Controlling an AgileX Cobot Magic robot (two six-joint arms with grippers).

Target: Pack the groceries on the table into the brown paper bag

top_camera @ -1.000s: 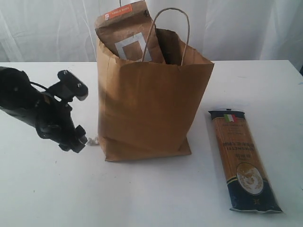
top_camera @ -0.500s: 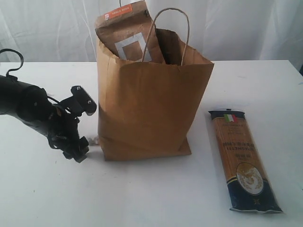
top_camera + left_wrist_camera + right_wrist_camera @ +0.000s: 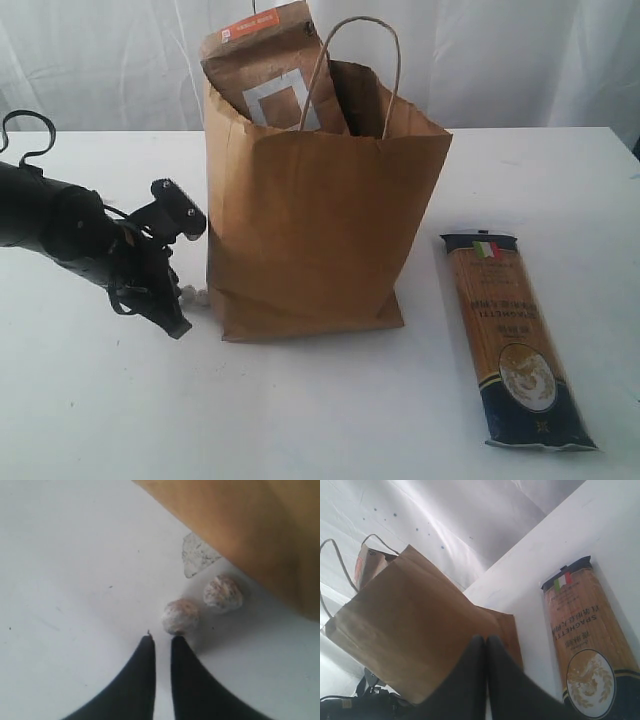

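Observation:
The brown paper bag [image 3: 310, 240] stands upright in the middle of the table [image 3: 300, 410]. The brown pouch with the orange label [image 3: 265, 70] sticks out of its top. The long pasta pack [image 3: 510, 335] lies flat to the bag's right, also in the right wrist view [image 3: 585, 625]. My left gripper [image 3: 176, 322] is low over the table by the bag's lower left corner. Its jaws [image 3: 161, 637] are almost together with nothing between them. My right gripper [image 3: 486, 637] is shut and empty, above the table facing the bag [image 3: 415, 630].
Two small whitish balls [image 3: 180, 616] [image 3: 222, 593] lie on the table just beyond my left fingertips, beside the bag's base [image 3: 197, 295]. A pale scrap [image 3: 197, 555] lies against the bag's bottom edge. White curtains hang behind the table.
The left gripper's jaws have come together from wide open. The left arm has dropped lower and shifted slightly toward the bag's base. Bag, pouch and pasta pack have not moved.

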